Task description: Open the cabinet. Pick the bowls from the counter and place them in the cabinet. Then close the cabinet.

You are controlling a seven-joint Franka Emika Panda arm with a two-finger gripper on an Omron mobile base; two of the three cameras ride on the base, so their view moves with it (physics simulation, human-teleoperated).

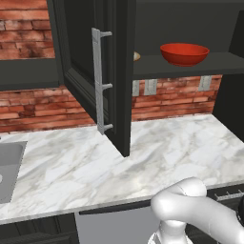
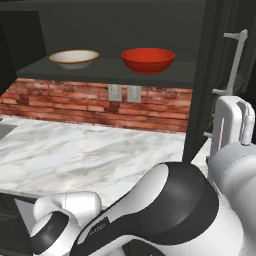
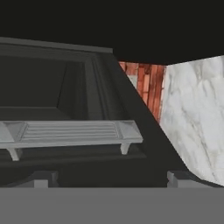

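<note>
From the left base view we see the cabinet (image 1: pixel 119 71) standing open, its left door swung out over the counter (image 1: pixel 157 147) with the bar handle (image 1: pixel 97 81) facing us; the red bowl (image 1: pixel 184 53) sits on the shelf, and a sliver of the tan-rimmed bowl (image 1: pixel 137 56) peeks past the door edge; no bowl lies on the marble that we can see.

From the right base view both bowls rest on the shelf, the tan-rimmed one to the left and the red one beside it, apart from each other; the right door (image 2: pixel 230 75) hangs open at the far right, with the arm raised beside it.

In the hand view the gripper (image 3: pixel 109 181) looks straight at a door's handle (image 3: pixel 70 135), which lies just ahead of the two tips; these stand far apart, clasping nothing.

We judge that opening and both placings are done; closing the doors is what remains, and this door looks to be the one in hand.
</note>
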